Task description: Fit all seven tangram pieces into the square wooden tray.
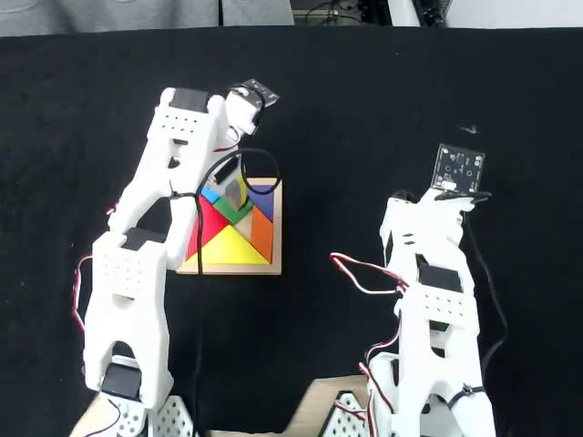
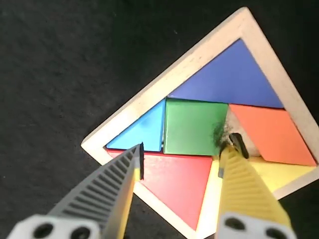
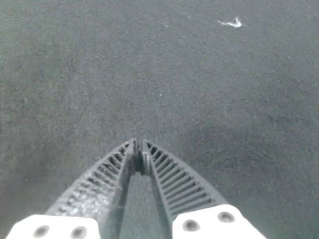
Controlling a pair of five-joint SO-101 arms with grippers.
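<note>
Spreading wide, black cloth [image 1: 364,109] bears the wooden tray [image 1: 239,268].

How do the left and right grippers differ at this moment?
The left gripper has its jaws open; the right gripper has its jaws shut. The left gripper is over the wooden tray with coloured pieces in it; the right gripper is over bare black cloth. Both hold nothing.

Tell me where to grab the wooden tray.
Likely the tray by its bare right rim in the high view, from above: that wooden edge is straight and uncovered, while the left arm hangs over the opposite side.
</note>
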